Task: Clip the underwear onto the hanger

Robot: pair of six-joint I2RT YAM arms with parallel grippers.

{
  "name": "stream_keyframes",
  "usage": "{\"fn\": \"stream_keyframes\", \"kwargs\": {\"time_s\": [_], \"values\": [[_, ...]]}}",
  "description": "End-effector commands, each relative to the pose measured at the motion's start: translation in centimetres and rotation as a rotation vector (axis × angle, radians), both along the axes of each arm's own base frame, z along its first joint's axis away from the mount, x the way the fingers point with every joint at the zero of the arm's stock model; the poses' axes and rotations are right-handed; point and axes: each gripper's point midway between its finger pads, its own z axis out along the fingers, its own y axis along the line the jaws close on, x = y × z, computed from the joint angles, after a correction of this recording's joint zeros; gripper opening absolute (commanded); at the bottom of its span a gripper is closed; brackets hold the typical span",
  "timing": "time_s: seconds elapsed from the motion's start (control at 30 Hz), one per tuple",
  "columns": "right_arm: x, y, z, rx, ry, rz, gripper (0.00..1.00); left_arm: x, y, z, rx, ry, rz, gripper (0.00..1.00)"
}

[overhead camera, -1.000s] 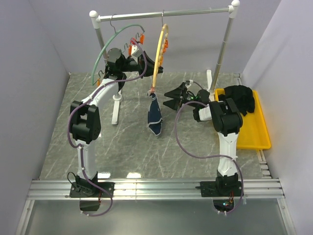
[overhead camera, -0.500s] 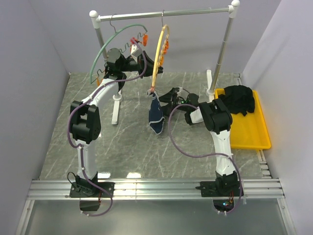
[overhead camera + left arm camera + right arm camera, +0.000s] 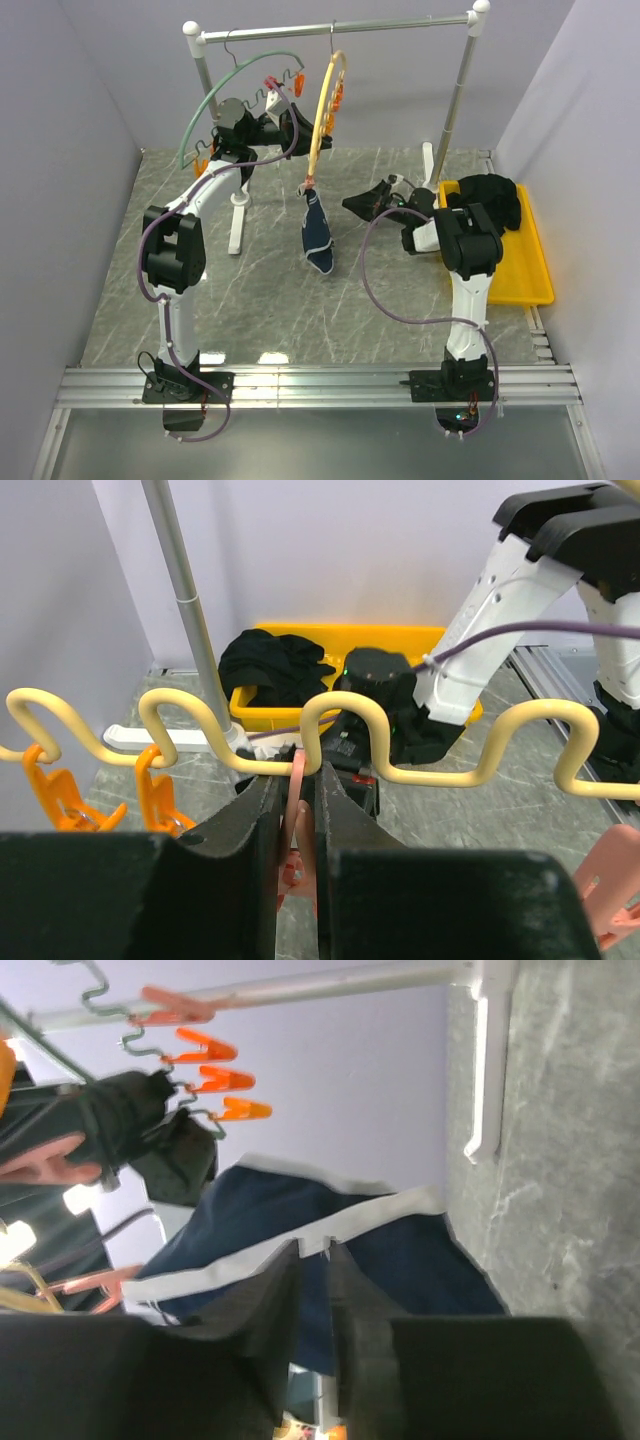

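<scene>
The yellow hanger (image 3: 325, 108) hangs edge-on from the rack rod. The navy underwear (image 3: 318, 235) dangles below it from one clip. High beside the hanger, my left gripper (image 3: 292, 118) is shut on a salmon-pink clip (image 3: 297, 810), just under the hanger's wavy yellow wire (image 3: 440, 777). My right gripper (image 3: 350, 203) reaches in from the right at the cloth's upper part. In the right wrist view its jaws stand almost together, and its tip (image 3: 315, 1250) is short of the underwear (image 3: 260, 1220).
A green arc hanger (image 3: 215, 95) hangs left of the yellow one, with orange clips (image 3: 215, 1080) nearby. A yellow tray (image 3: 515, 275) holding a black clothing pile (image 3: 490, 205) sits at the right wall. The rack's slanted post (image 3: 455, 100) and white foot (image 3: 488, 1080) stand behind my right arm.
My right gripper went from wide open to nearly shut, short of the underwear, and its arm shifted slightly right. The green hanger swung a little left. My left gripper stayed put.
</scene>
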Motion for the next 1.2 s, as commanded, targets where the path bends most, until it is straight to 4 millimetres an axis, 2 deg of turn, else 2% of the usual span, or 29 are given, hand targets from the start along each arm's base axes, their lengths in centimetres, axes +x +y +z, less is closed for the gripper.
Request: {"fn": "stream_keyframes", "kwargs": {"time_s": [0.0,0.07,0.1,0.13,0.3,0.53,0.67,0.83,0.93,1.07,1.17], "values": [[-4.1,-0.1,8.2,0.07,-0.532,0.036,0.28,-0.7,0.3,2.8,-0.03,-0.103,-0.006,0.0],[-4.1,0.3,7.5,0.071,-0.512,0.049,0.52,-0.7,0.3,2.8,-0.029,-0.105,-0.008,0.0],[-3.7,0.7,6.6,0.071,-0.497,0.064,0.93,-0.7,0.3,2.7,-0.029,-0.103,-0.008,0.0],[-3.5,0.9,6.3,0.068,-0.499,0.071,0.98,-0.7,0.2,2.7,-0.029,-0.103,-0.008,0.0],[-2.5,2.7,3.1,0.056,-0.474,0.054,0.99,-0.9,0.0,3.1,-0.03,-0.108,-0.016,0.0],[-2.7,5.7,2.0,0.083,-0.479,0.076,1.0,-1.0,-0.2,3.5,-0.035,-0.113,-0.02,0.0],[-2.7,6.6,2.9,0.114,-0.463,0.074,1.0,-1.1,-0.2,3.6,-0.036,-0.113,-0.021,0.0],[-3.0,5.8,5.5,0.169,-0.389,0.062,0.99,-0.9,-0.2,3.5,-0.036,-0.109,-0.018,0.0],[-3.1,4.6,6.5,0.18,-0.36,0.056,0.95,-0.5,-0.1,3.4,-0.036,-0.108,-0.014,0.0],[-3.3,2.7,8.2,0.183,-0.36,0.038,0.79,-0.3,-0.1,3.0,-0.035,-0.102,-0.012,0.0],[-4.0,2.2,9.5,0.19,-0.361,0.055,0.76,-0.2,0.0,2.8,-0.035,-0.102,-0.009,0.0]]}}
